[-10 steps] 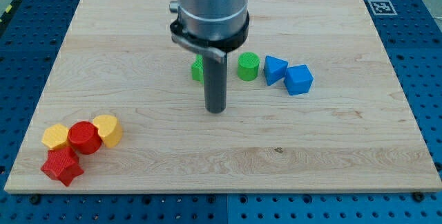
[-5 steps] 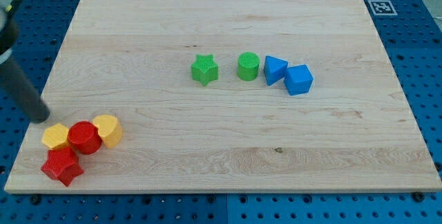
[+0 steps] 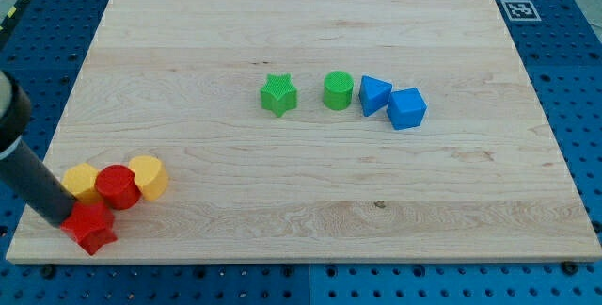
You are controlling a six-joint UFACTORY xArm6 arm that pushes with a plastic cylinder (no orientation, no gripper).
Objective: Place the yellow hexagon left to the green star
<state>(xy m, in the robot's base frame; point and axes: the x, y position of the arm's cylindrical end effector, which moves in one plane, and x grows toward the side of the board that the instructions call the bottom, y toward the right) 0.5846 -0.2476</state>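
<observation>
Right now my tip [image 3: 58, 218] sits at the view's lower left of the bench [image 3: 310, 201], pressed in among a tight cluster. There is no pincer on this rod, so nothing is open, shut or held; it only pushes. Touching the tip on its lower right is the red star [image 3: 91, 227]. Just above the tip, partly hidden by the rod, lies a yellow block [image 3: 83, 179] whose shape I cannot make out. To the tip's right stands the red cylinder [image 3: 118, 186], and beyond that, touching it, the second yellow block [image 3: 148, 176], which looks like a yellow heart, though I judge that loosely. Far off to the tip's upper right sit the green star [image 3: 278, 93], then the green cylinder [image 3: 339, 90] and two blue blocks [image 3: 375, 94] [image 3: 407, 108].

The risk is the crowding: a push from here would likely drag the red pieces along or shove the wrong yellow block, and the hexagon could slip sideways off the rod on the long run toward the star.
</observation>
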